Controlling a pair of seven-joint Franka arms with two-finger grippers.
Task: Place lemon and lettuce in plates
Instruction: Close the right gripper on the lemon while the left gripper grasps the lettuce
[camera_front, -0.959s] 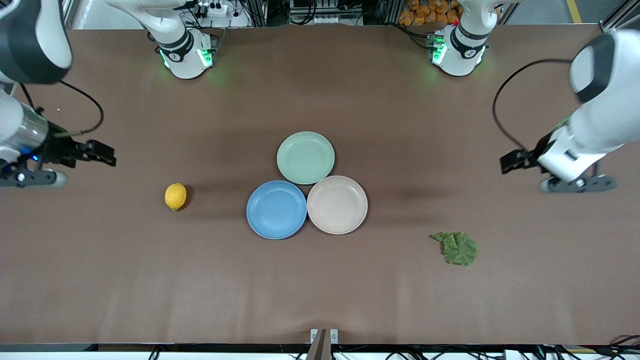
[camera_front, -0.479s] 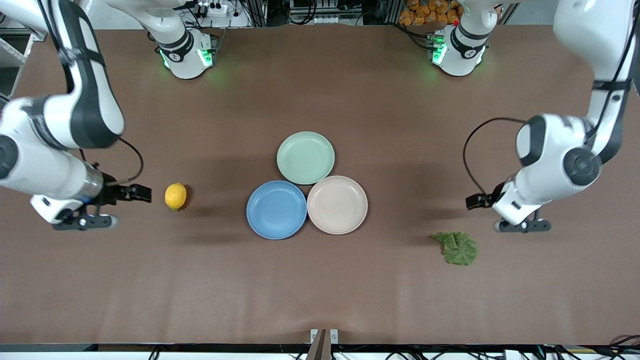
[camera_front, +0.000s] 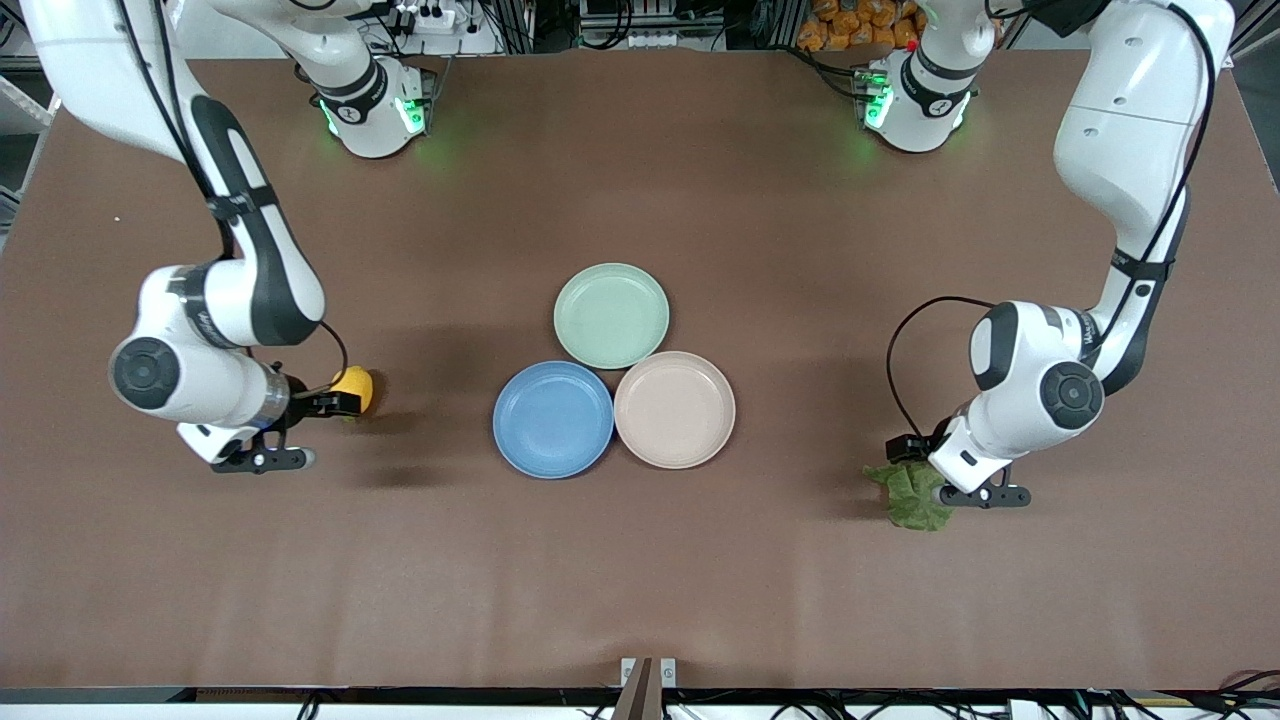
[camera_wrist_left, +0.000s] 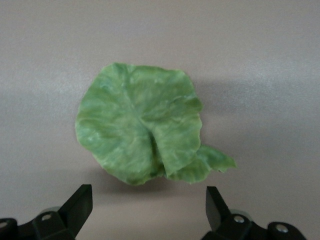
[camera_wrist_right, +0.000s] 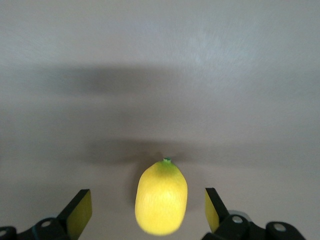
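Hands (camera_front: 330, 403) (camera_front: 915, 455) now lower, apparently open.

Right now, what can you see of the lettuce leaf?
The flat, crinkled dull-green lettuce leaf lies on the brown table toward the left arm's end, nearer the front camera than the plates. It looks soft, with pale veins, one folded lobe and a short stem tip. The left claw is open just above it, fingers spread less wide than the leaf; no contact shows.

The table (camera_front: 640, 560) is evenly lit from overhead; soft shadows are cast beneath both arms. A yellow tint is reflected onto the right gripper's fingers (camera_wrist_right: 80, 212). Slight blur is seen in both wrist views.
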